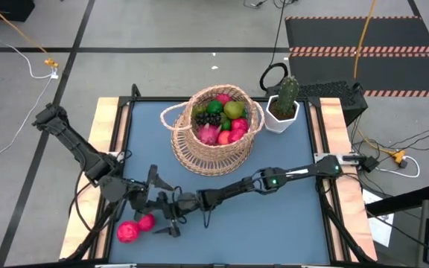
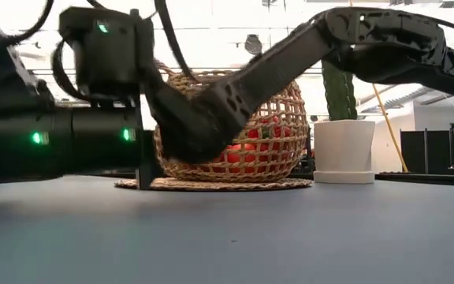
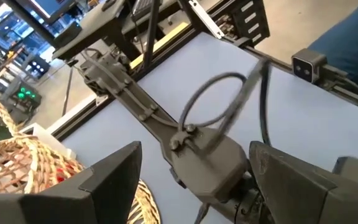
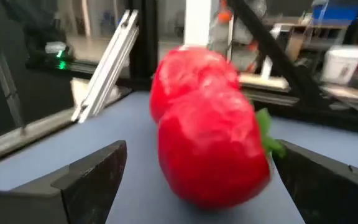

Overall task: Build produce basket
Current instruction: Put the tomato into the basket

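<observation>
At the table's seven o'clock two red fruits (image 1: 135, 228) lie loose, the left gripper (image 1: 157, 181) gaping empty above them, the right gripper (image 1: 171, 221) wide open beside them, the filled basket (image 1: 213, 141) at twelve.

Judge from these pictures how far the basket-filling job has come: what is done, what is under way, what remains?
Done: the basket already holds most of the produce. Under way: the right gripper stands open around a red fruit on the table, not yet gripped; the left gripper is open and empty nearby. Left: two red-pink fruits at the table's front left.
</observation>
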Action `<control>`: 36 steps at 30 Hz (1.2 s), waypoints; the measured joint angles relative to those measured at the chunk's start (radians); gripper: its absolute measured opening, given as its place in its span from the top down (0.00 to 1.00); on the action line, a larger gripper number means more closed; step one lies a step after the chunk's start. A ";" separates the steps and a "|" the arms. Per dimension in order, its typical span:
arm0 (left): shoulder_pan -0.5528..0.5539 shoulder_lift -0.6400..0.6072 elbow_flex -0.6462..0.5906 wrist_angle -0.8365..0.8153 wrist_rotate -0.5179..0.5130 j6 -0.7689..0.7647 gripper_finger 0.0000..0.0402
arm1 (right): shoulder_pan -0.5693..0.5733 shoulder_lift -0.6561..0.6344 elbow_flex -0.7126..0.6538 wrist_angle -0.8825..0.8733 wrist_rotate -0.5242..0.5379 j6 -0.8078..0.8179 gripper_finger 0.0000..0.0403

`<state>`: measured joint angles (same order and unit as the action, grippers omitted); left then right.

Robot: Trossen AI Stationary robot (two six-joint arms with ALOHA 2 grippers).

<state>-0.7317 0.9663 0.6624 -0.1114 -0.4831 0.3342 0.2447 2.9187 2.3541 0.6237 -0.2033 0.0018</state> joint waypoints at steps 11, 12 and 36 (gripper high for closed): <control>0.027 0.000 0.000 -0.008 0.001 0.000 0.29 | -0.011 0.001 -0.009 -0.032 0.076 -0.016 0.27; 0.027 0.000 0.000 -0.010 0.001 -0.003 0.29 | -0.011 0.001 -0.009 -0.032 0.073 -0.019 0.32; 0.024 -0.005 0.001 -0.123 -0.104 -0.331 0.29 | 0.016 -0.191 -0.009 -0.652 0.422 -0.108 0.99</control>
<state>-0.7079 0.9617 0.6631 -0.2342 -0.5867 0.0031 0.2607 2.7276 2.3448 -0.0278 0.2189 -0.1063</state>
